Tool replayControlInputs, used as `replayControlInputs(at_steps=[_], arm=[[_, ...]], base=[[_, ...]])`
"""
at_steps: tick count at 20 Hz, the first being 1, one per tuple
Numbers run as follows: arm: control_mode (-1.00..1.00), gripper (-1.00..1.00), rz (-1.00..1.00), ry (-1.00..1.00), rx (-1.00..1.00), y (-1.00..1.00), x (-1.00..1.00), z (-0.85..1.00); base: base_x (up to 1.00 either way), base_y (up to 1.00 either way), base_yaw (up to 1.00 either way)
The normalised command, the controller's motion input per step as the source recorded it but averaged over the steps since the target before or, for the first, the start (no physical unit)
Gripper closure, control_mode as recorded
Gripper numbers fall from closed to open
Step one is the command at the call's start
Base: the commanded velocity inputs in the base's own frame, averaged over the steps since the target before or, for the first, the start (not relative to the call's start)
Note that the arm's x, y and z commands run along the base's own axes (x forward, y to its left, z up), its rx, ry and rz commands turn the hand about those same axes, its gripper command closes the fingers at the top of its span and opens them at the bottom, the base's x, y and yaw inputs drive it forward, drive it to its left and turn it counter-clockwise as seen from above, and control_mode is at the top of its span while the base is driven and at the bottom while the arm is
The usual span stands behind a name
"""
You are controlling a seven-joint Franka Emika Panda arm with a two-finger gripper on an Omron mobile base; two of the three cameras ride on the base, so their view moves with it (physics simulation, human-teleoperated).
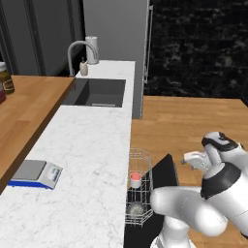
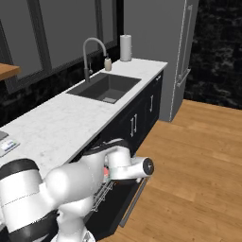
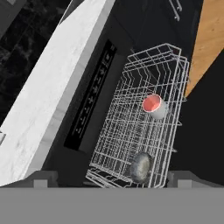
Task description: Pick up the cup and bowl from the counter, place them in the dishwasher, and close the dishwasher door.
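Beside the white counter (image 1: 92, 145), cup (image 3: 153, 105) and bowl (image 3: 141, 166) already sit in the pulled-out rack (image 3: 144, 127), so the gripper (image 3: 111, 181) hangs spread and empty above them.

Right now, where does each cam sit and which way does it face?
Left base view: behind the arm's left, looking down the counter toward the sink; white arm lower right.
Right base view: behind its right, looking along the same counter and sink; arm lower left.
Hand view: on the hand, looking down into the rack; open gripper tips at the bottom.
Shared: cup and bowl in the rack, in left base and hand views.
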Motion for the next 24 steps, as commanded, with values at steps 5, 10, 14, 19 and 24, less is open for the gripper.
replayControlInputs(at_steps=[5, 10, 14, 19, 24], arm=[[-1.00, -1.00, 0.01, 0.00, 0.12, -0.59, -0.09, 0.00], [-1.00, -1.00, 0.00, 0.01, 0.04, -0.77, 0.00, -0.30], [-1.00, -1.00, 0.00, 0.00, 0.12, -0.74, 0.00, -0.61], [-1.00, -1.00, 0.00, 0.02, 0.21, -0.40, 0.02, -0.71], [-1.00, -1.00, 0.08, -0.05, 0.14, -0.03, 0.08, -0.36]], base=[[0.00, 0.00, 0.00], [0.00, 0.00, 0.00], [0.00, 0.00, 0.00], [0.00, 0.00, 0.00], [0.00, 0.00, 0.00]])
